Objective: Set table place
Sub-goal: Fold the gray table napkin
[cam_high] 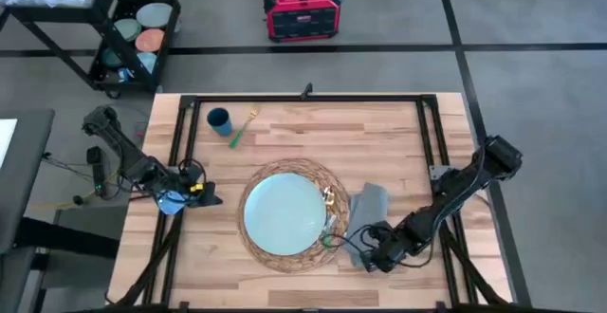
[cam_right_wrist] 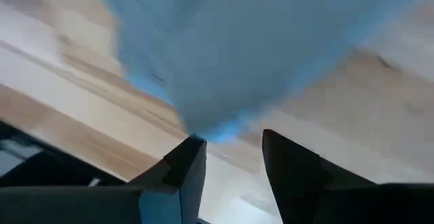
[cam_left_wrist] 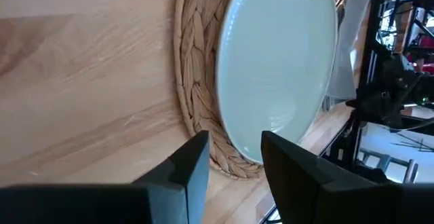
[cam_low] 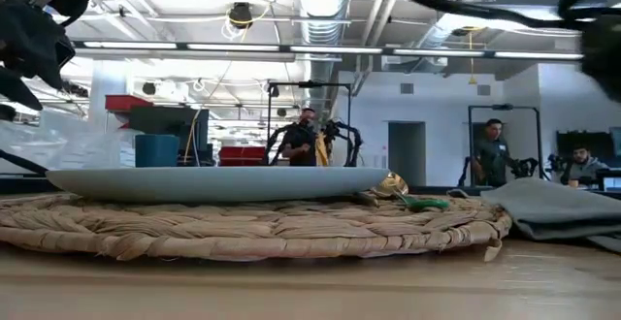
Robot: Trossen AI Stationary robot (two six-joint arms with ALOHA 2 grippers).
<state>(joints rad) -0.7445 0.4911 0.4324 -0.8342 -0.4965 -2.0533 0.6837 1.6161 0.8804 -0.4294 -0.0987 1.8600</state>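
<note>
A round woven mat (cam_high: 261, 247) lies in the middle of the table (cam_high: 379, 142), and a pale blue plate (cam_high: 285, 213) rests on it. Green-handled cutlery (cam_high: 330, 223) lies on the mat's right edge. A grey napkin (cam_high: 368, 207) lies flat to the right of the mat. At the far left stand a dark blue cup (cam_high: 219, 119) and another green-handled piece (cam_high: 237, 133). My left gripper (cam_high: 213, 199) is open, left of the mat and pointing at it. My right gripper (cam_high: 363, 253) is open at the napkin's near corner. My right gripper stands at the napkin's near corner (cam_right_wrist: 196, 132), which lies just ahead of one fingertip (cam_right_wrist: 193, 149). The fingers slant down from the table's near right side. I cannot tell whether the fingertip touches the cloth. My left gripper touches nothing.
Black frame rails (cam_high: 303, 97) run along the table's far, left and right sides. A black cart (cam_high: 133, 38) with dishes and a red box (cam_high: 302, 11) stand on the floor beyond the far edge. In the low view, people (cam_low: 495, 150) stand in the room behind.
</note>
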